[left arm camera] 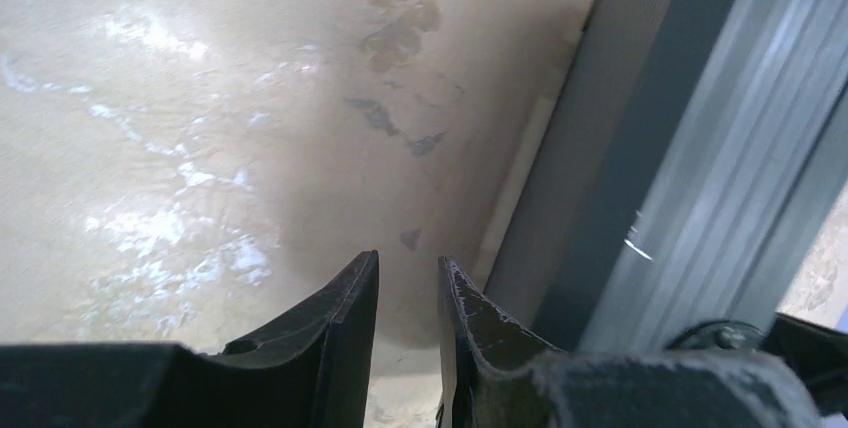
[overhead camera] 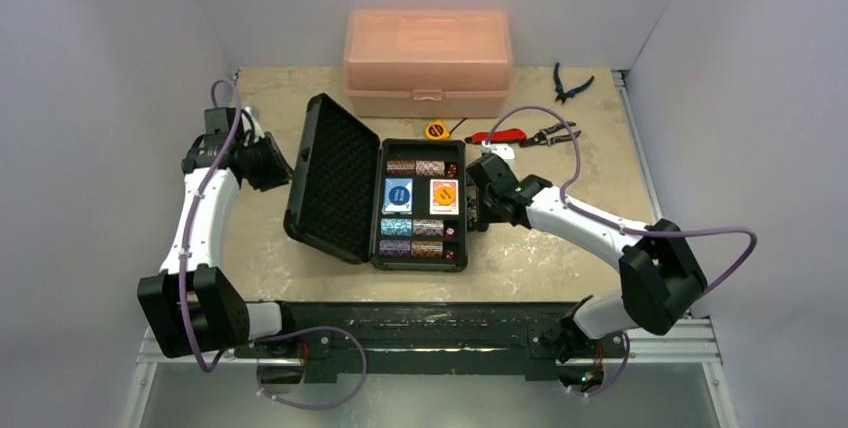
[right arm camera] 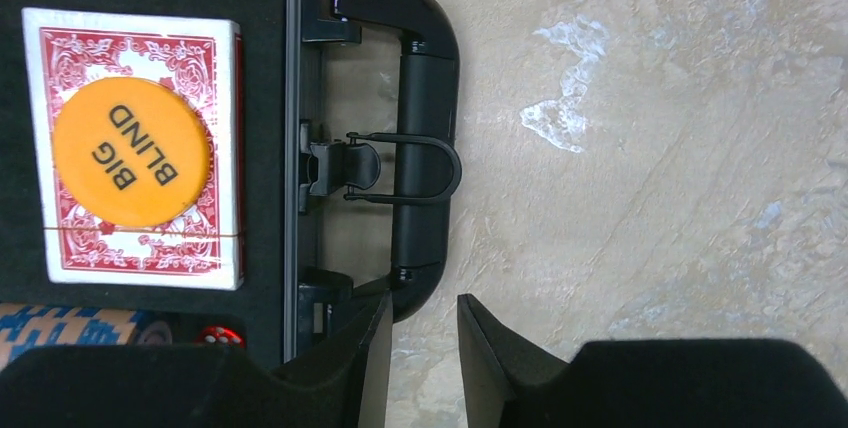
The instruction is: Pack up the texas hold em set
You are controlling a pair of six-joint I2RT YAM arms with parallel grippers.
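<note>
The small black hard briefcase (overhead camera: 338, 180) is laid open at mid-table, with chip stacks (overhead camera: 415, 167) and card decks (overhead camera: 398, 195) seated inside. The right gripper (right arm camera: 425, 300) is held just beside its black handle (right arm camera: 425, 98), the left gripper (left arm camera: 408, 260) beside the lid. Both pairs of fingers are narrowly parted and empty.

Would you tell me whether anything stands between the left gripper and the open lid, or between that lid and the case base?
Nothing visible separates the left gripper from the lid; only bare table. Over the base nothing visibly protrudes, but the right gripper sits close by the handle, near where the lid's rim would land.
</note>
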